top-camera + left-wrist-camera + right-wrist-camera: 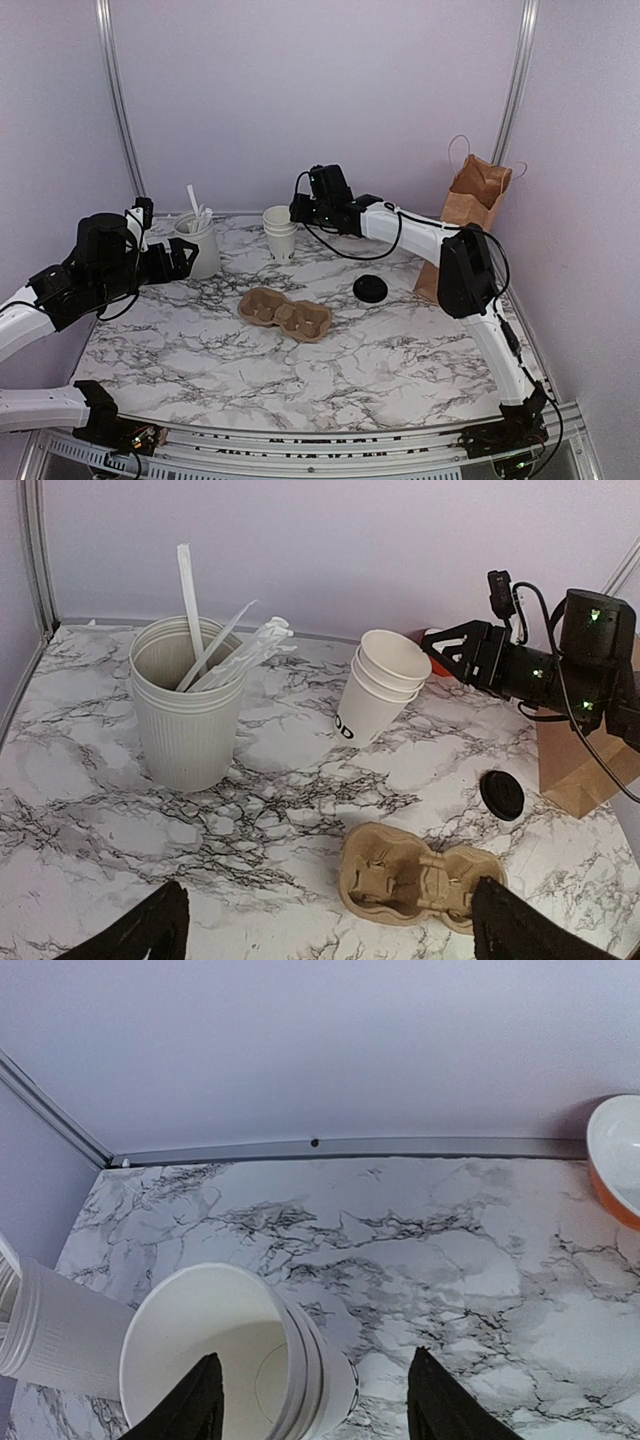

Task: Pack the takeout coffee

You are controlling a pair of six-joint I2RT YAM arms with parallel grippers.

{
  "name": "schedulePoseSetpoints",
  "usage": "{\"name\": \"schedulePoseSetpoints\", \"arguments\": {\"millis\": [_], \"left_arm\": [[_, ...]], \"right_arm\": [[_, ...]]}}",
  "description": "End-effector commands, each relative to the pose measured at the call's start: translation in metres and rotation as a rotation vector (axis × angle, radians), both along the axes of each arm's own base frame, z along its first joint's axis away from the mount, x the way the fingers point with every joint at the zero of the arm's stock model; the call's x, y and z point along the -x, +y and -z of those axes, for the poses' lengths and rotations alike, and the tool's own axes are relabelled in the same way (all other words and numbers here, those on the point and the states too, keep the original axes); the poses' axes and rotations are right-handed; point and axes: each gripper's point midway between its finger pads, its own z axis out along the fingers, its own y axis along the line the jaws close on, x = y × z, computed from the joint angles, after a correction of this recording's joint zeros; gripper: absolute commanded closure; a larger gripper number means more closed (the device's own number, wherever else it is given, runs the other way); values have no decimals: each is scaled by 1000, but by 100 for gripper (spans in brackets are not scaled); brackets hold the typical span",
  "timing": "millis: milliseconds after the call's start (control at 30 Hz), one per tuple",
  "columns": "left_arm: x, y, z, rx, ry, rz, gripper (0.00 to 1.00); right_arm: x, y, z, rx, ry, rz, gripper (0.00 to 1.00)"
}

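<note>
Cup pick-up at far centre
Your right gripper (315, 1355) straddles the cup stack (280, 232), grip unclear; left gripper (188, 258) gapes. Black lid (370, 288) lies apart, nearer right. Next: free one cup.

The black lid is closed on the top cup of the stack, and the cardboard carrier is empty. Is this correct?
Not correct. The black lid is not on the stack of cups; it lies alone on the table, between the cardboard carrier and the paper bag. The top external view shows it. The carrier is empty, as you wrote.
</note>
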Motion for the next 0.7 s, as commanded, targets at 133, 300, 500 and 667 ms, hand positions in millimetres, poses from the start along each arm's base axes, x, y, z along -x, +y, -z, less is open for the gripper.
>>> {"name": "schedulePoseSetpoints", "arguments": {"millis": [133, 300, 500, 667], "left_arm": [[2, 0, 4, -18, 4, 13, 1], [2, 0, 5, -15, 5, 13, 1], [3, 1, 4, -10, -1, 9, 1], [3, 1, 2, -7, -6, 9, 1]], "right_arm": [[-2, 15, -25, -111, -30, -25, 43], [0, 19, -16, -122, -4, -38, 48], [1, 20, -13, -123, 13, -40, 52], [2, 21, -12, -124, 25, -49, 55]]}}
